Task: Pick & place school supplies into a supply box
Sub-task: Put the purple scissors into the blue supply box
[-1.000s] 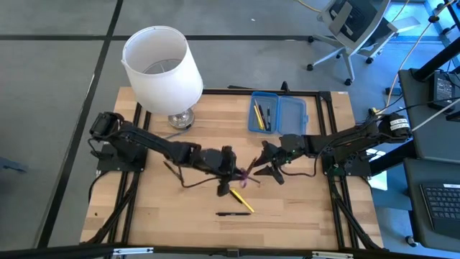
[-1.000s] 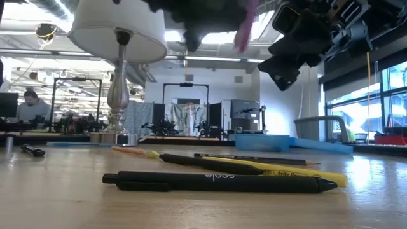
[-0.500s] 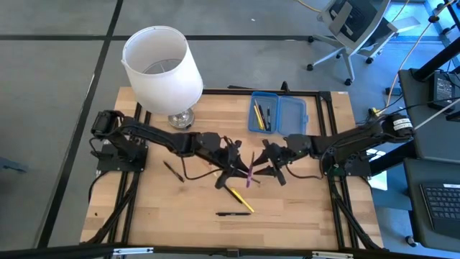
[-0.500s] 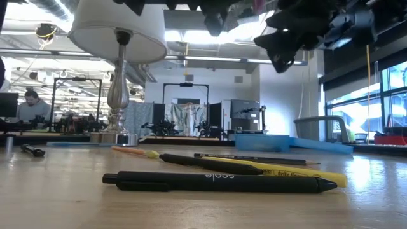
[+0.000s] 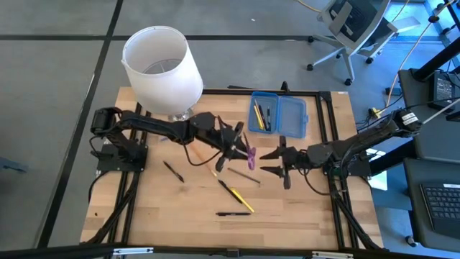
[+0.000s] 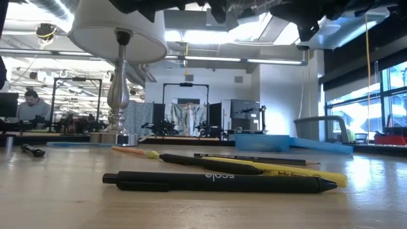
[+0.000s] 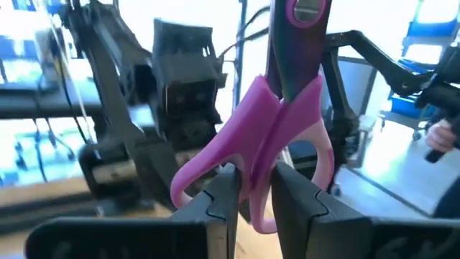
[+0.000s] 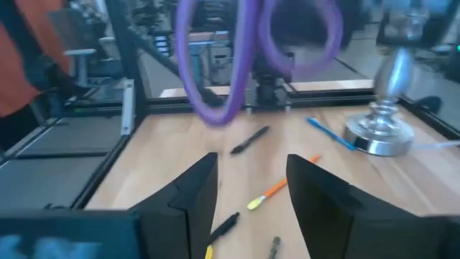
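Table (image 5: 144,208), lamp (image 5: 162,65) far left. Blue box (image 5: 287,116) open at far right, pens inside. Left gripper (image 5: 241,150) mid-table, raised, clamped narrow on purple scissors (image 7: 277,122). Right gripper (image 5: 277,161) just right of it, jaws wide, empty. Yellow highlighter (image 5: 241,201) and black pen (image 5: 233,214) loose near front.

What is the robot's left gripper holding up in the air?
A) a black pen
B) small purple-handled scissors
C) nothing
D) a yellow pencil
B: the left gripper is shut on the small purple-handled scissors, lifted above the wooden table, with the open right gripper facing them.
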Robot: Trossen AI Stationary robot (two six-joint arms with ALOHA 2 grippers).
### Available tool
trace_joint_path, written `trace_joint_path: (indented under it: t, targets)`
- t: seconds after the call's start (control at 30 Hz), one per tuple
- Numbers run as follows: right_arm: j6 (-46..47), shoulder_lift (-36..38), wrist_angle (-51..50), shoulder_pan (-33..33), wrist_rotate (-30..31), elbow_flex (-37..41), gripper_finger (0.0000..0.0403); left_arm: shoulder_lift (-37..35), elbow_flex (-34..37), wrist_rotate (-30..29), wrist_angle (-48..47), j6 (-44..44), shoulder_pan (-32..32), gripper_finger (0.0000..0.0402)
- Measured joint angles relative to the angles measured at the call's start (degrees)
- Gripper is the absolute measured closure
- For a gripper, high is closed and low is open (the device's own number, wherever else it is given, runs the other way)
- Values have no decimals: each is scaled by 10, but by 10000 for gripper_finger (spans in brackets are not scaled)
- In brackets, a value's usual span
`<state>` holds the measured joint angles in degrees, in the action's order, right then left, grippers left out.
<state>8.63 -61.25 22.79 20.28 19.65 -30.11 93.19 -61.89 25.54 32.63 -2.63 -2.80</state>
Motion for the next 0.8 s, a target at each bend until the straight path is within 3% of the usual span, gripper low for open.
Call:
trace_joint_path:
  t: [0.23,0.5,0.63,0.8]
  targets:
    - [59,-1,31,0,2,0,233,0,0,69,31,15,-12,348]
    - [95,-1,81,0,5,0,233,0,0,73,39,91,-12,348]
    - [160,-1,93,-3,15,0,233,0,0,59,41,135,-6,348]
    - [267,-1,92,-18,-17,0,233,1,0,57,66,145,-5,348]
